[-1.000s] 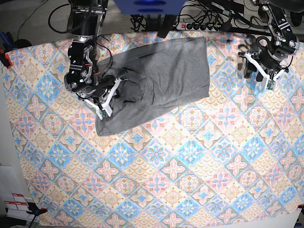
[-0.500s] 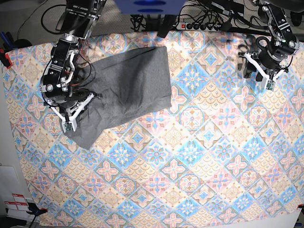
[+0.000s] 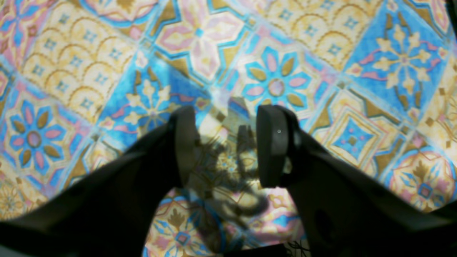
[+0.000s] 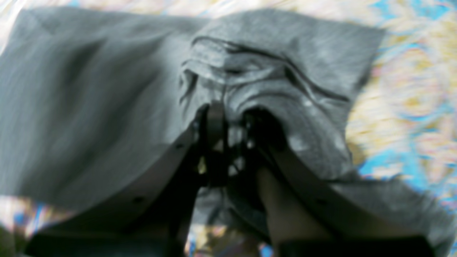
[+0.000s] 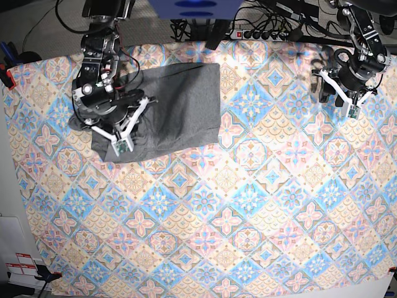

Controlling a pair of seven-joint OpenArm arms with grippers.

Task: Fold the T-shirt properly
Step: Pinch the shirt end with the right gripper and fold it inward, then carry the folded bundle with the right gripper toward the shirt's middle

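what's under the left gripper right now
Only bare tablecloth and the left gripper's own shadow; its jaws stand apart with nothing between them. The T-shirt lies far off. The cloth covers whatever is beneath.

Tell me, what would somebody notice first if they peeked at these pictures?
Probably the bright tablecloth covered in pink, blue and orange diamonds, filling nearly the whole base view. Next, the grey T-shirt lying near the far left corner, with the right gripper pinching a bunched fold of it. Far off at the other side, the left gripper hangs open over bare cloth, holding nothing.
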